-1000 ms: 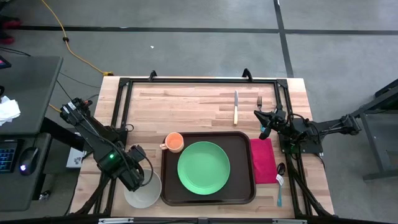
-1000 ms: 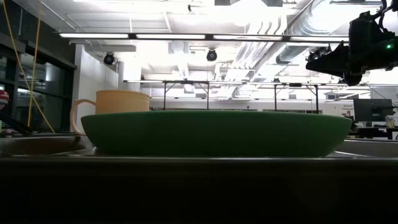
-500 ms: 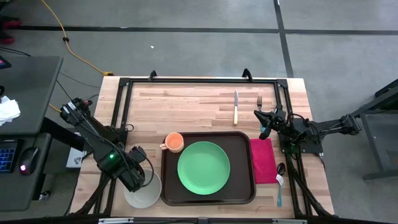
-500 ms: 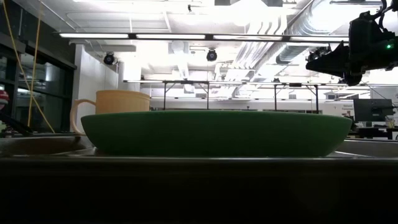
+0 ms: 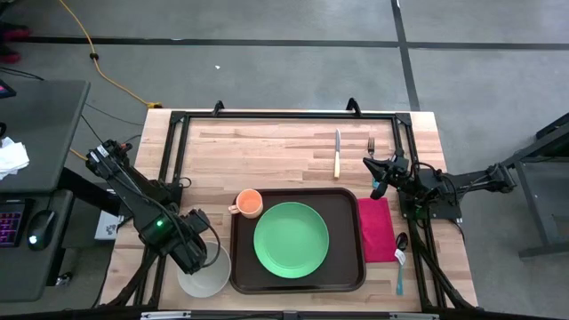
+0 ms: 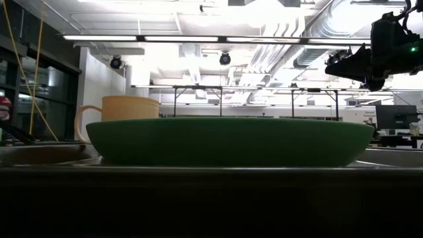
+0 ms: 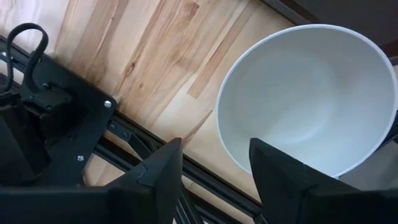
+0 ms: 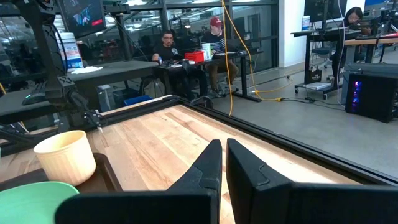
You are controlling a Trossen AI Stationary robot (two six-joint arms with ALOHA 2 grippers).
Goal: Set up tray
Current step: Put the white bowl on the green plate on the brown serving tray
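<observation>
Your left gripper (image 5: 206,255) hangs with fingers spread over the white bowl (image 5: 204,271), just left of the tray (image 5: 297,285). Your right gripper (image 5: 377,187) has its fingers nearly together, raised off the tray's far right corner above the pink napkin (image 5: 375,229). You see the tray at the table's near edge holding the green plate (image 5: 291,240), the cup (image 5: 248,204) touching its far left corner, bare wood beyond. Only your left gripper's fingers have opened wider since a second ago.

Green plate (image 6: 228,141) filling foreground, tan cup (image 6: 117,118) behind at left, right claw (image 6: 345,64) raised upper right.
</observation>
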